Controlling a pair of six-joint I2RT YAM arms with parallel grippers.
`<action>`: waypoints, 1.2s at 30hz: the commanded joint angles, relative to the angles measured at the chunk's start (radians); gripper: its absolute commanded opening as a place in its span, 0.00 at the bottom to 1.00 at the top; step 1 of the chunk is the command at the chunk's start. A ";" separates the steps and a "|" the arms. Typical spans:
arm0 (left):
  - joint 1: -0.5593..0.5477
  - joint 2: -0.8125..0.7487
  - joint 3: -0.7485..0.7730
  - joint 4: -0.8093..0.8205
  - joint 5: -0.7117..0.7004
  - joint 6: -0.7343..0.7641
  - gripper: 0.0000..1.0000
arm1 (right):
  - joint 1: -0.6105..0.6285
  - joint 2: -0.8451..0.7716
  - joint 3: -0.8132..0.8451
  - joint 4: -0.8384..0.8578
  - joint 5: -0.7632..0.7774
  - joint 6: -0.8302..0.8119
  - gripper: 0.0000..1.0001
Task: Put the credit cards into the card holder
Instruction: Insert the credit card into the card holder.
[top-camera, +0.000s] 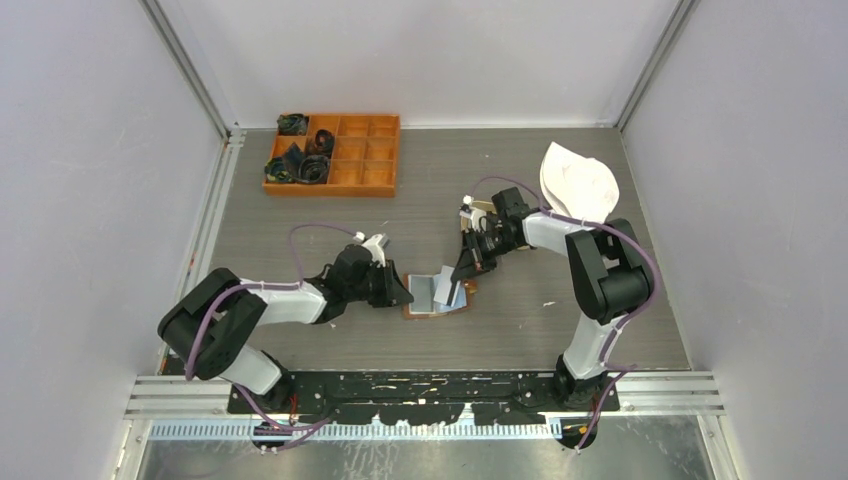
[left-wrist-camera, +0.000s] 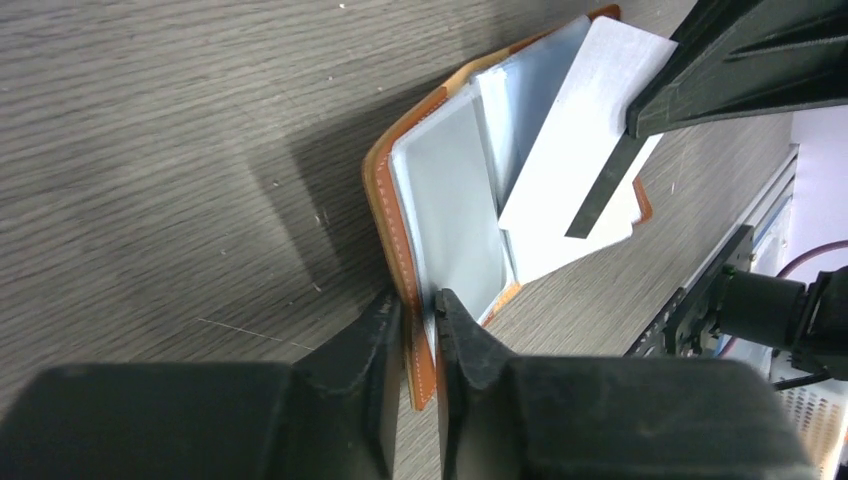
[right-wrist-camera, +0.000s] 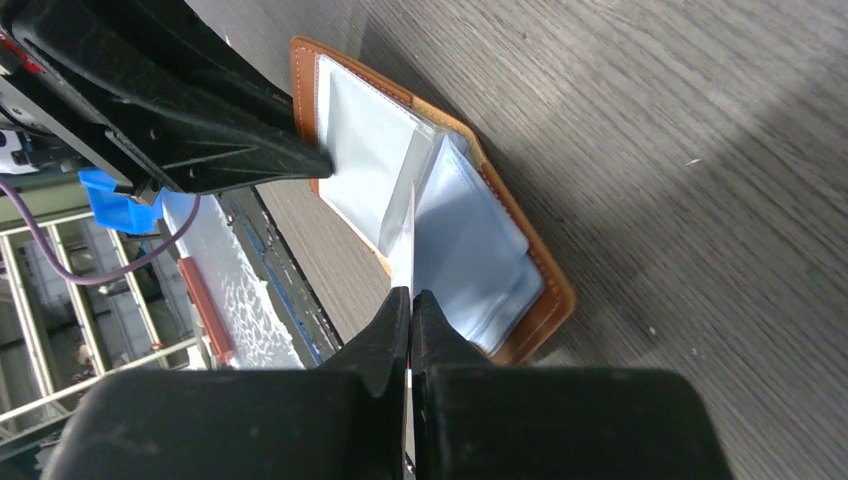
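Nearest, the two arm bases sit at the table's front edge, and both arms reach in toward the middle of the grey table (top-camera: 300, 210). Just ahead of them the card holder (top-camera: 436, 300) lies opened flat, brown leather outside and clear sleeves fanned up inside. The left gripper (left-wrist-camera: 418, 305) is closing on the holder's left edge, with the stitched cover and one sleeve between its fingers. From the other side the right gripper (right-wrist-camera: 410, 300) is closed tight on a white credit card (left-wrist-camera: 575, 170), which it holds by one end. The card is tilted, and its free end sits down among the sleeves, over the holder's right half. Whether it is inside a pocket I cannot tell. Farther back on the left stands an orange compartment box (top-camera: 345, 152) with dark items in its left cells. A pale rounded object (top-camera: 578, 180) lies at the far right.
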 joint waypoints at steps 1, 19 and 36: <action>0.024 0.015 0.018 0.067 0.037 -0.002 0.13 | -0.002 0.011 0.027 0.048 -0.050 0.046 0.01; 0.117 0.107 0.007 0.186 0.179 -0.022 0.02 | -0.004 0.053 -0.004 0.125 -0.039 0.137 0.01; 0.205 0.189 0.098 0.067 0.354 0.094 0.00 | 0.025 0.111 -0.030 0.215 -0.011 0.288 0.01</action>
